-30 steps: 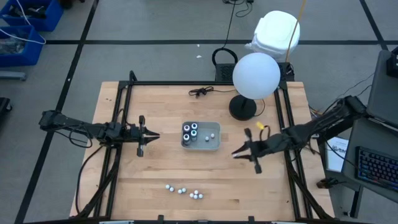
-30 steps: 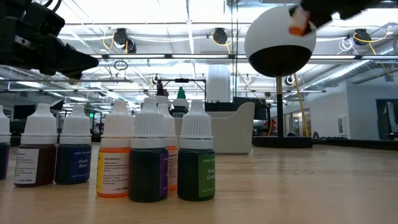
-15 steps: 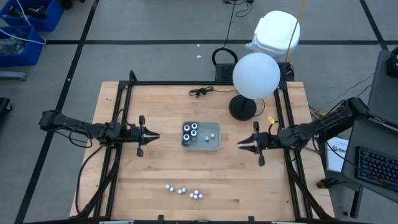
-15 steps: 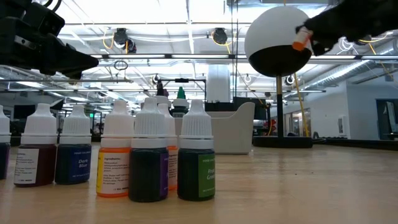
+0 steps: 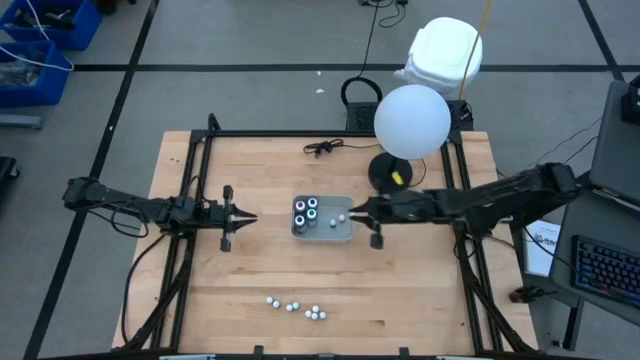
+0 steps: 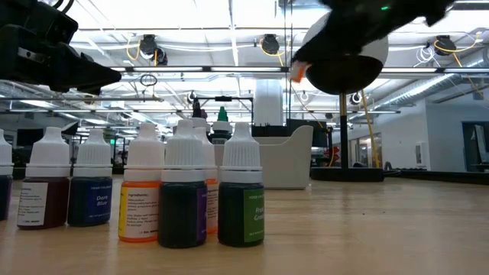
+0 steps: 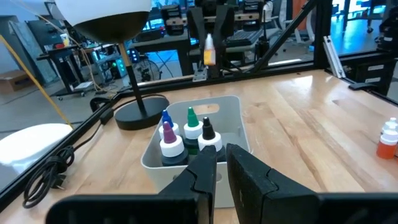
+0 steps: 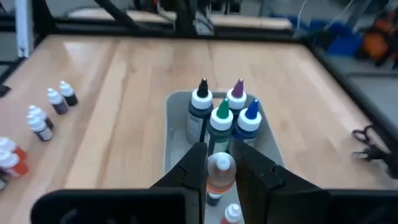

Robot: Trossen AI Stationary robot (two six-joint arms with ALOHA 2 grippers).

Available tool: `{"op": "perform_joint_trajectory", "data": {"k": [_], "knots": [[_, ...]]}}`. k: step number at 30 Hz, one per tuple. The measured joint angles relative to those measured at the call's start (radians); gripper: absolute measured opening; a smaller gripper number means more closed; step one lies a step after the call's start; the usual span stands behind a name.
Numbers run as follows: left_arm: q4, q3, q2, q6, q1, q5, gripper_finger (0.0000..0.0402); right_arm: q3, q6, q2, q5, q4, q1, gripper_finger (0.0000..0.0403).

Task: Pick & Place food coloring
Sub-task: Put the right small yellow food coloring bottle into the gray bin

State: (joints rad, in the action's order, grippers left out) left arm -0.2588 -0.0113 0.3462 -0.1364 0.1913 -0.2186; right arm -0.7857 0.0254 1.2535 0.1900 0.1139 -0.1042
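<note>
- Right gripper (image 8: pixel 221 163) is pinching an orange food coloring bottle (image 8: pixel 220 176), hovering over the grey tray (image 5: pixel 345 234).
- Placement step; next, lowering and releasing beside the four bottles (image 5: pixel 306 211) appears required.
- Left gripper (image 5: pixel 248 218) is waiting, fingers pressed together, empty.

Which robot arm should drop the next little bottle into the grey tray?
The right one. Its end effector already grips a small orange bottle above the tray, while the left end effector waits beside it, holding nothing.

Four bottles (image 5: pixel 306 212) stand in the tray's (image 5: pixel 336 235) left end.
</note>
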Motion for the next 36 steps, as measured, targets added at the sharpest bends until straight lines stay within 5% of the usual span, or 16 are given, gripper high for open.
{"op": "perform_joint_trajectory", "data": {"k": [13,36], "knots": [[0.002,0.0,0.0,0.01,0.0,-0.018,0.0047,-0.16,-0.03,0.327,-0.142,-0.019,0.132,0.0048],[0.001,0.0,0.0,0.0,0.0,-0.019,0.0047,-0.166,-0.055,0.479,-0.136,-0.003,0.193,0.0048]]}}
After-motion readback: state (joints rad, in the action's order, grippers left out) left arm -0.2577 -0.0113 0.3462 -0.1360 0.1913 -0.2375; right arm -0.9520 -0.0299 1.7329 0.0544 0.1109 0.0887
